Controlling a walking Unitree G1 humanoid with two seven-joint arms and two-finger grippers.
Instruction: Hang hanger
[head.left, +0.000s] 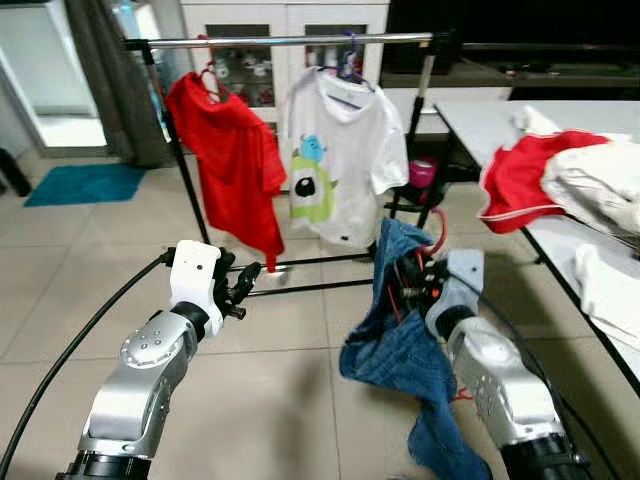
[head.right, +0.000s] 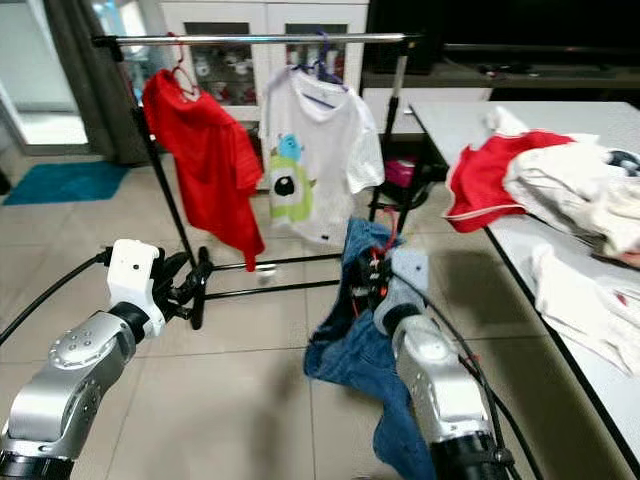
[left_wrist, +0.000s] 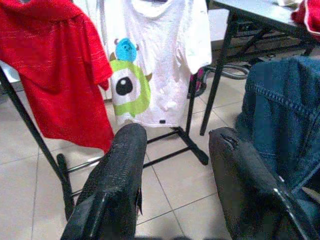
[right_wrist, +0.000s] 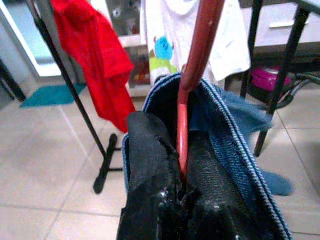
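While the right gripper has its two black fingers pinched together on the red hanger, the blue denim garment draped over that hanger hangs all around the fingers and trails below them toward the tiled floor. Ahead of and above this gripper stands the clothes rail, where a red shirt and a white cartoon shirt already hang; free bar lies beyond the white shirt, toward the table with its heap of laundry. The left gripper hovers beside its partner, fingers spread apart and holding nothing, with the denim a clear gap away to its right. Judging by the thin red rod, the hanger is stiff, light and smooth, so it may twist in a narrow pinch, while the denim is soft but fairly heavy and will likely swing and drag the load down. A hold close under the hook looks best.
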